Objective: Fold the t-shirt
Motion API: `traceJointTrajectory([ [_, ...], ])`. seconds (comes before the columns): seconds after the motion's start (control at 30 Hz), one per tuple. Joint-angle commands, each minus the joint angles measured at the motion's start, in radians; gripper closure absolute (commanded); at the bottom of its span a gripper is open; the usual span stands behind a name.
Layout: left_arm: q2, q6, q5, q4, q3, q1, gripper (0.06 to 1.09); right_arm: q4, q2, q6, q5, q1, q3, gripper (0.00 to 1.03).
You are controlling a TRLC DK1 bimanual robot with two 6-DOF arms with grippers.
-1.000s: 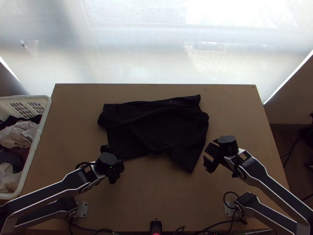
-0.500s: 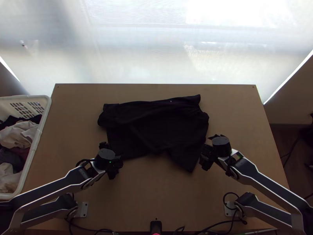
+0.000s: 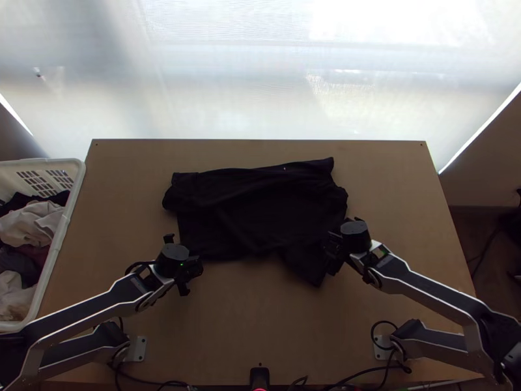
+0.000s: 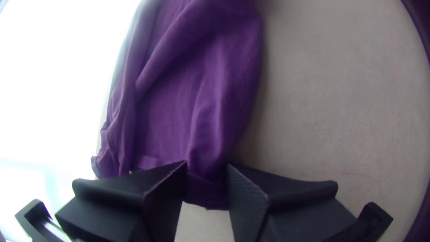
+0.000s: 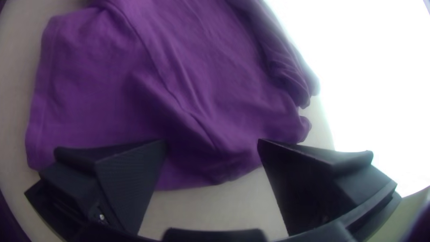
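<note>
The left black flat-fingered hand (image 4: 206,165) has edged forward, the right black flat-fingered hand (image 5: 212,142) inward over the rumpled dark purple cloth t-shirt (image 3: 260,208) on the light wooden bench (image 3: 260,313). Both have fingers apart; too shallow a pinch could let fabric slip.

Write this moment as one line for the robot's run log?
T-shirt: creased, on table | left hand: open, at shirt's left end | right hand: open, at shirt's right end | folding: unfinished
</note>
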Motion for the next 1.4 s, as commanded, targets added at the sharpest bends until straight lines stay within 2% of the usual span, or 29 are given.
traceJointTrajectory([
  [0.0, -0.014, 0.001, 0.026, -0.026, 0.004, 0.014, 0.83, 0.060, 0.100, -0.006, 0.000, 0.001, 0.046, 0.31],
  [0.1, -0.023, 0.005, 0.040, -0.043, 0.007, 0.034, 0.93, 0.058, 0.105, -0.012, -0.001, 0.003, 0.053, 0.49],
  [0.2, -0.029, 0.008, 0.042, -0.054, 0.010, 0.052, 0.96, 0.051, 0.106, -0.020, -0.012, 0.003, 0.049, 0.75],
  [0.23, -0.034, 0.008, 0.043, -0.054, 0.010, 0.057, 1.02, 0.051, 0.108, -0.020, -0.014, 0.003, 0.047, 0.82],
  [0.27, -0.037, 0.008, 0.043, -0.055, 0.010, 0.063, 1.05, 0.051, 0.108, -0.018, -0.015, 0.006, 0.047, 0.86],
  [0.37, -0.049, 0.004, 0.065, -0.081, 0.017, 0.087, 1.05, 0.035, 0.106, -0.001, -0.023, 0.016, 0.049, 0.99],
  [0.47, -0.073, -0.006, 0.089, -0.118, 0.027, 0.110, 1.05, -0.038, 0.091, 0.034, -0.038, 0.033, 0.058, 1.00],
  [0.57, -0.115, -0.018, 0.152, -0.218, 0.047, 0.132, 1.05, -0.132, 0.043, 0.086, -0.074, 0.050, 0.066, 1.00],
  [0.73, -0.201, -0.039, 0.196, -0.351, 0.049, 0.143, 1.05, -0.267, -0.043, 0.149, -0.113, 0.056, 0.070, 1.00],
  [1.37, -0.623, -0.024, 0.223, -0.779, 0.017, 0.202, 1.05, -0.646, -0.412, 0.303, -0.155, 0.136, 0.004, 1.00],
])
